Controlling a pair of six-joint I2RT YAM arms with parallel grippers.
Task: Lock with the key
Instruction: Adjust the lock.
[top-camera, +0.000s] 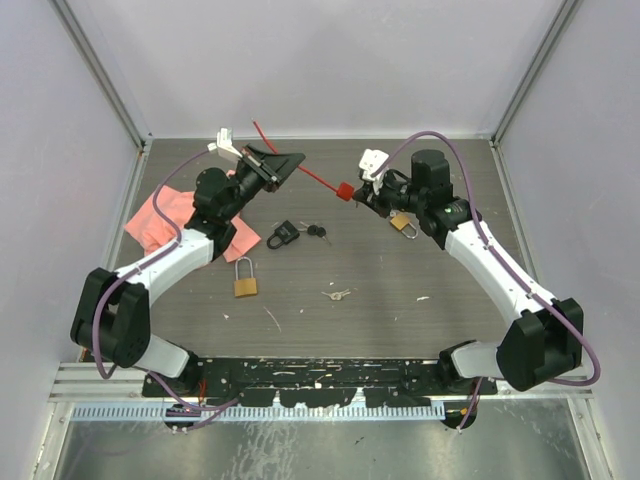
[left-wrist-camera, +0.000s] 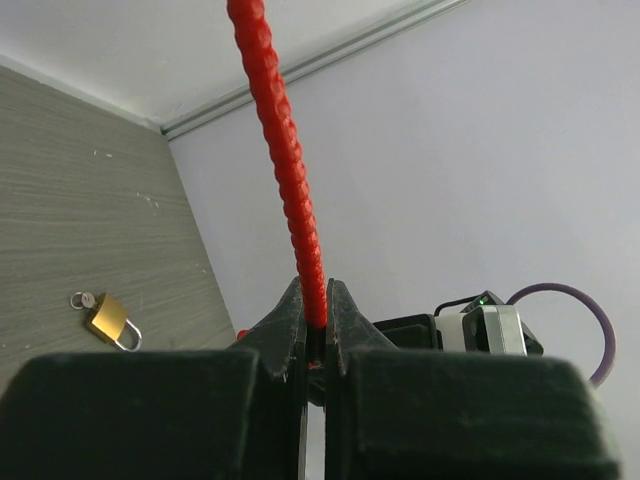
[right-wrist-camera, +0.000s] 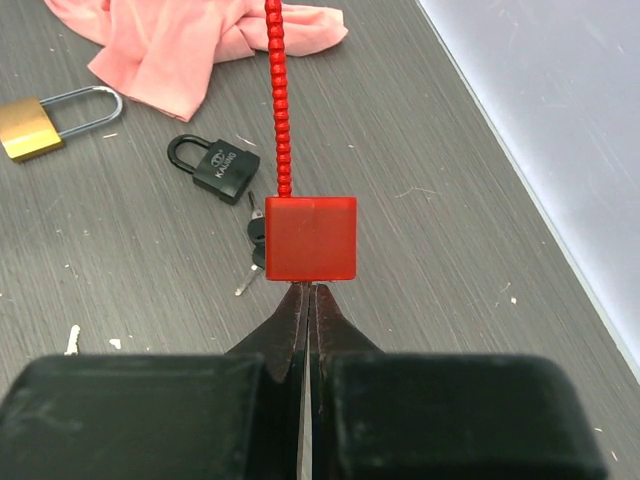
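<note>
top external view: left jaws clamp a red beaded plastic strap (right-wrist-camera: 279, 100), right jaws its square block (right-wrist-camera: 310, 238); black padlock (top-camera: 281, 236) and keys (top-camera: 316, 231) lie at 7 o'clock from it. best to drop strap first, then grip key squarely.

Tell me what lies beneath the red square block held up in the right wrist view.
Dark-headed keys poke out from behind the red block's left edge, lying on the table near the black padlock. How many keys, and their remaining parts, the block covers.
</note>
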